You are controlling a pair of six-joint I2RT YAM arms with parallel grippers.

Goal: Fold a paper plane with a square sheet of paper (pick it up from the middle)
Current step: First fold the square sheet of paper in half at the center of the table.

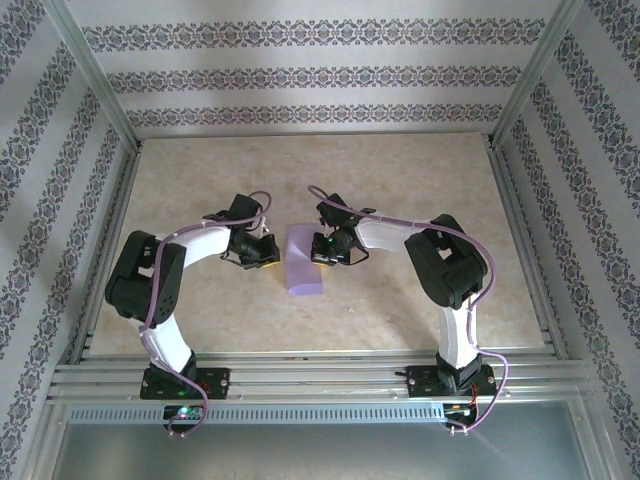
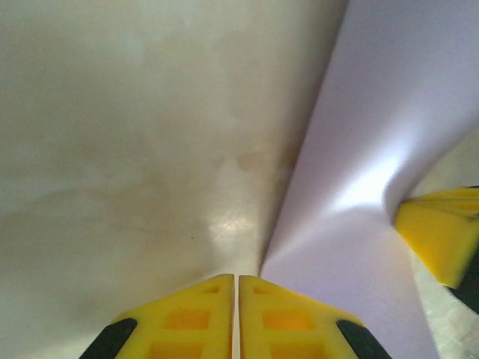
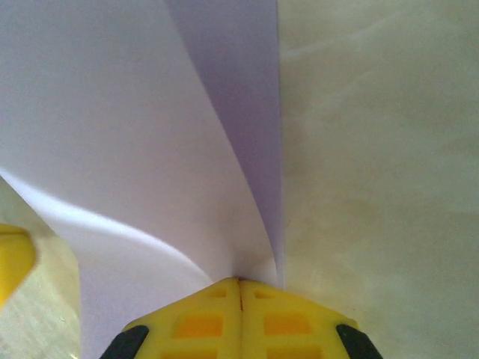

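Note:
The square sheet of paper (image 1: 305,268) is pale lavender and lies mid-table between the two arms, looking narrow from above. My right gripper (image 1: 323,250) (image 3: 239,280) is shut on the sheet's right edge. From that pinch the paper (image 3: 112,112) curls up and over to the left, showing a darker underside. My left gripper (image 1: 268,258) (image 2: 237,277) is shut to a hairline slit, tips down at the table by the sheet's left edge. That edge of the paper (image 2: 359,149) runs to its right fingertip, and no paper shows between the fingers. The paper plane is not to be seen.
The beige marbled table (image 1: 400,180) extends behind and to both sides of the paper. Aluminium rails (image 1: 300,372) run along the near edge by the arm bases, and frame posts with patterned walls enclose the other sides.

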